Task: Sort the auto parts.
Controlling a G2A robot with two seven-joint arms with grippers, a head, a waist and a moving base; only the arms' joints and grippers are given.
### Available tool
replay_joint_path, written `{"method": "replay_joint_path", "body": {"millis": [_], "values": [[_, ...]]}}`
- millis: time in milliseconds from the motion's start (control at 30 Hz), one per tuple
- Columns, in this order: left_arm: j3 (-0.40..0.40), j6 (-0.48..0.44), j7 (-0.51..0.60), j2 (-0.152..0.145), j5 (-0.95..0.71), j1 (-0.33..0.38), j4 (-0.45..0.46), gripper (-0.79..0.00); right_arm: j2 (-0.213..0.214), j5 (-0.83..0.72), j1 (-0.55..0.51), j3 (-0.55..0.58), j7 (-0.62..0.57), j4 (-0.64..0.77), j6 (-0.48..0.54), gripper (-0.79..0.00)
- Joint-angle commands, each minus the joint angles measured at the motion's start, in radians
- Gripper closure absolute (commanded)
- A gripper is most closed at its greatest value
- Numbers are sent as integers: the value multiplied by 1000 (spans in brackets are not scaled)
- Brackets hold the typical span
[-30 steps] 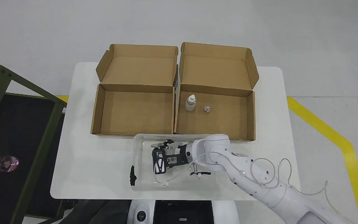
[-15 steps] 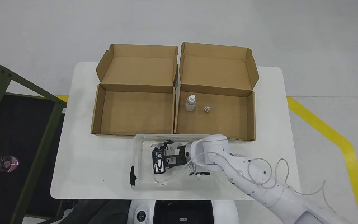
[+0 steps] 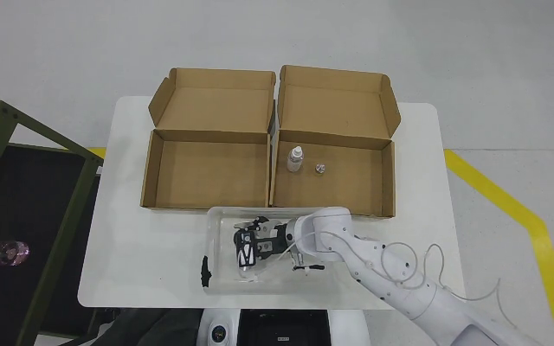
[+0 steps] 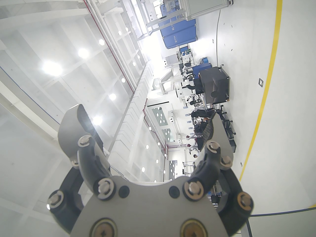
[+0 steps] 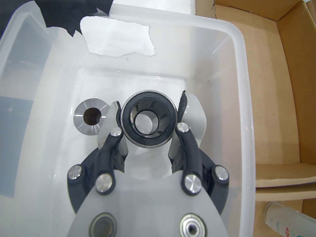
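Black bearing (image 5: 149, 98) sits within right pincer (image 5: 150, 104).

Shiny metal bearing (image 5: 150, 100) within a smooth translucent plastic bin (image 5: 243, 75)

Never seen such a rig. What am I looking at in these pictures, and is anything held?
A two-armed robot at a white table. The top view looks down: two open cardboard boxes, the right one holding a small bottle and a small metal part, and a clear plastic bin nearer the robot. The other pictures come from wrist cameras. The right pincer is in the bin, around a black-rimmed bearing, a metal bushing beside it; whether it grips is unclear. The left pincer is open, empty, pointing at a hall ceiling.
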State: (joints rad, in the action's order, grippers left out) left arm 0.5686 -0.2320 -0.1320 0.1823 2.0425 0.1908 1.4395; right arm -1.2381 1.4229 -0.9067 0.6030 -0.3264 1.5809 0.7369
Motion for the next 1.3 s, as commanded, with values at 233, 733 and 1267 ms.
{"method": "replay_joint_path", "body": {"millis": [233,733,1267], "values": [[0,0,0,0,0,0,0,-785,-2,-21,-9,20,19,7,7,0],[0,0,0,0,0,0,0,-785,3,-86,-14,101,45,105,16,0],[0,0,0,0,0,0,0,-785,-2,-97,18,156,56,165,-3,0]]}}
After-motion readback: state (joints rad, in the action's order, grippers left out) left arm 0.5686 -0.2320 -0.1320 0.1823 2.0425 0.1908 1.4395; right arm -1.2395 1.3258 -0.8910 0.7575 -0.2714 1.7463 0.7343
